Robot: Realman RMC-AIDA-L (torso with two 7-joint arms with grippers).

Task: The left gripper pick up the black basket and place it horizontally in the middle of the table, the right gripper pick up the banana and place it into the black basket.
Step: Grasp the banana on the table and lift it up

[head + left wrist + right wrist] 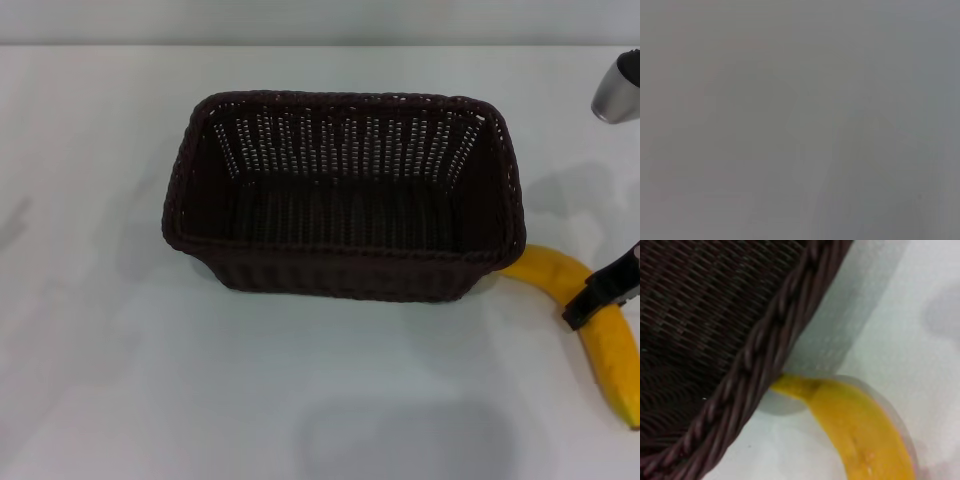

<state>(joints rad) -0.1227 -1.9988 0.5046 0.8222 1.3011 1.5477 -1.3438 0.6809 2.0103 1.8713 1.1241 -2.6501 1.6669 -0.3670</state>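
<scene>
- While the black basket sits in the middle of the table, its long side runs left to right and its open top faces up.
- It has nothing inside; you can see the table through the slats of its far wall.
- Its braided rim goes all the way round, and the corners are round.
- Just to the right of the basket, on the near side, lies the banana on the table.
- One end of the banana pokes in under the basket's right near corner; the right wrist view shows that end right against the braided rim.
- From there the yellow fruit curves away to the right and toward the near edge.
- Across the middle of the banana sits the right gripper, at the right edge of the head view.
- Only a black bit of it shows, so I cannot tell if it is squeezing the banana or not.
- A grey shiny part of the right arm shows at the far right.
- Nowhere can I see the left gripper; its wrist view is just plain grey.
</scene>
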